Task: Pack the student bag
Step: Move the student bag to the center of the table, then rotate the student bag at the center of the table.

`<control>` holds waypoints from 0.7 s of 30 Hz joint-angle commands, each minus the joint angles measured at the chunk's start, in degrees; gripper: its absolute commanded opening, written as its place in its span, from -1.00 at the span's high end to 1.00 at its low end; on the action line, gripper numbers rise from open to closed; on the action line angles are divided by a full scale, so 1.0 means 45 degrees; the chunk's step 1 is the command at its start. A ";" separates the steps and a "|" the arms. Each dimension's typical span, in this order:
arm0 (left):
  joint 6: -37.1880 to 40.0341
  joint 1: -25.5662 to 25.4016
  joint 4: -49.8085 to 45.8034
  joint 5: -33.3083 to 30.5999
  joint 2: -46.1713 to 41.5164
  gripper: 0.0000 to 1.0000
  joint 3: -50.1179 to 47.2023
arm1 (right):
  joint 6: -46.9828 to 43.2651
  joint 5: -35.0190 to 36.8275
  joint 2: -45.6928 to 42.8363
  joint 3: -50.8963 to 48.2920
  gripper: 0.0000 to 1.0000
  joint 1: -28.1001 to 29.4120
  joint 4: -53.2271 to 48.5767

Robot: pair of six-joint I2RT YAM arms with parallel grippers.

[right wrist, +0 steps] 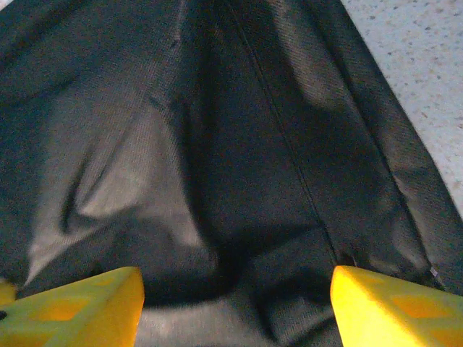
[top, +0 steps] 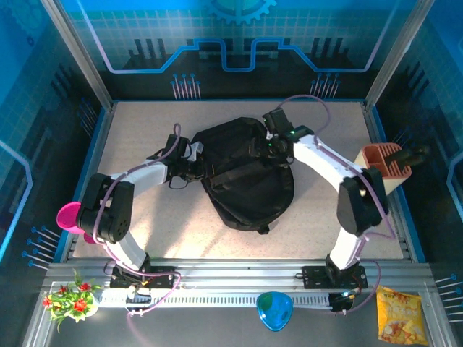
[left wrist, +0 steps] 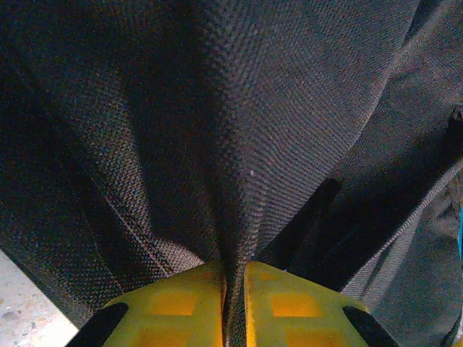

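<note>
top external: the student bag [top: 246,177] lies slumped in the middle of the table [top: 145,126], between the two arms. the left gripper [top: 194,163] is at the bag's left edge, touching the fabric. the right gripper [top: 273,141] is over the bag's far right part. a pink cup [top: 69,217] sits at the table's left edge and a brown rack [top: 383,165] at its right edge, both well apart from the bag.

left wrist: the left gripper [left wrist: 233,303] has its yellow fingers [left wrist: 173,307] pressed almost together, pinching a raised fold of the bag's black woven fabric [left wrist: 231,130].

right wrist: the right gripper [right wrist: 235,311] has its fingers [right wrist: 72,307] spread wide. the bag's dark cloth [right wrist: 217,144] lies loose between them, and speckled table shows at the upper right.
</note>
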 commanded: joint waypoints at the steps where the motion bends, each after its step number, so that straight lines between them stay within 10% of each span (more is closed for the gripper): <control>1: 0.0373 0.0090 -0.0005 -0.0259 0.0230 0.71 0.0468 | 0.0364 0.0799 0.1276 0.1121 -0.42 0.0533 -0.1841; 21: -0.1413 0.0096 0.0242 -0.1114 0.2140 0.71 0.2488 | -0.1546 -0.0238 -0.0812 -0.5684 -0.29 0.1760 0.3388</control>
